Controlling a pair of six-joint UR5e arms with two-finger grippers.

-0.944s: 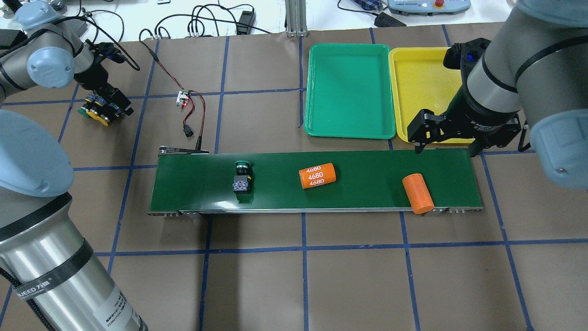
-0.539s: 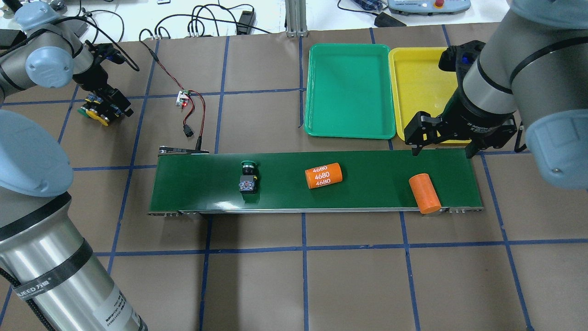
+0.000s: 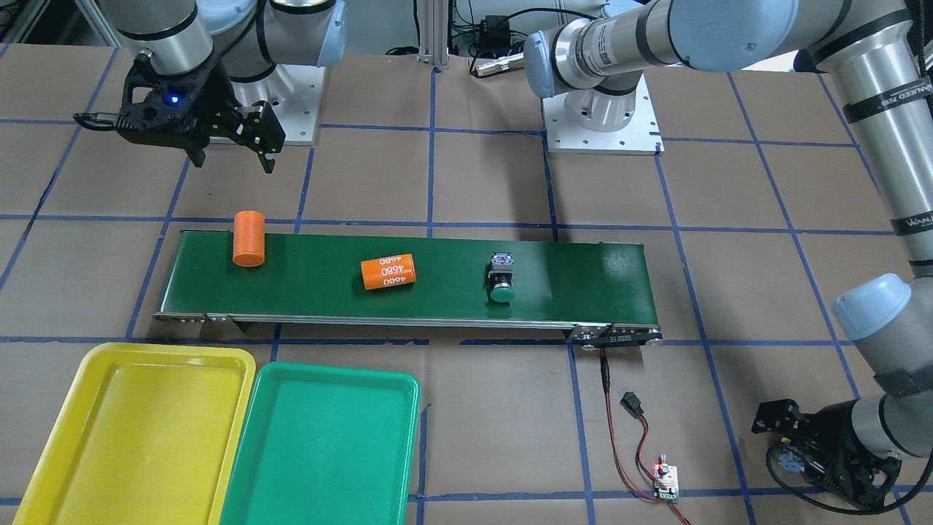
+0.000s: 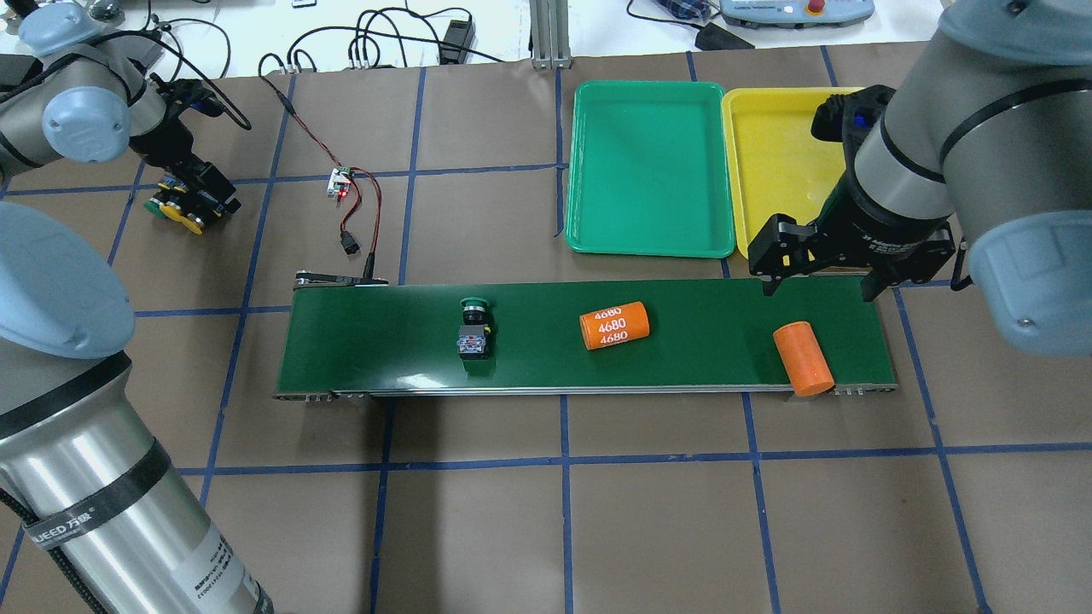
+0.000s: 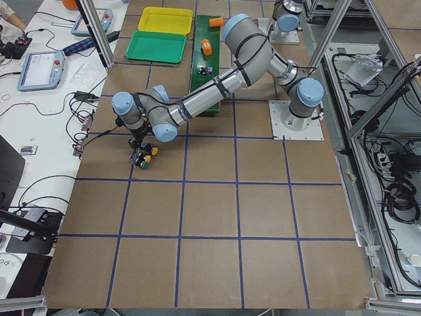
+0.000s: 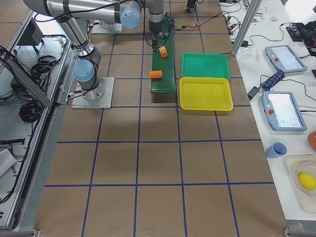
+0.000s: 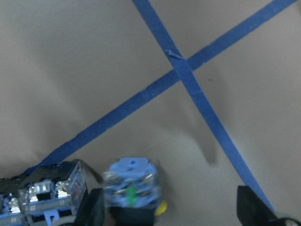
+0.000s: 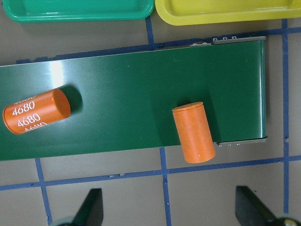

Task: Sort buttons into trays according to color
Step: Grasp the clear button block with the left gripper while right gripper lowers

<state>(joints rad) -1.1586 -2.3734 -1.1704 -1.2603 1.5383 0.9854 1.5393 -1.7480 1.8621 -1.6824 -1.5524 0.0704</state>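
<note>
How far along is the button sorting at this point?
Done: nothing; the shallow green plastic tray and yellow plastic tray are both empty. In hand: nothing; the left gripper is open above three clustered push-buttons, the right gripper open. Left: those, plus the green-capped button on the dark-green conveyor belt.

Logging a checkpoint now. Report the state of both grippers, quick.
Left gripper: open, fingers either side of a button, not clamped on it.
Right gripper: open, holding nothing.
</note>
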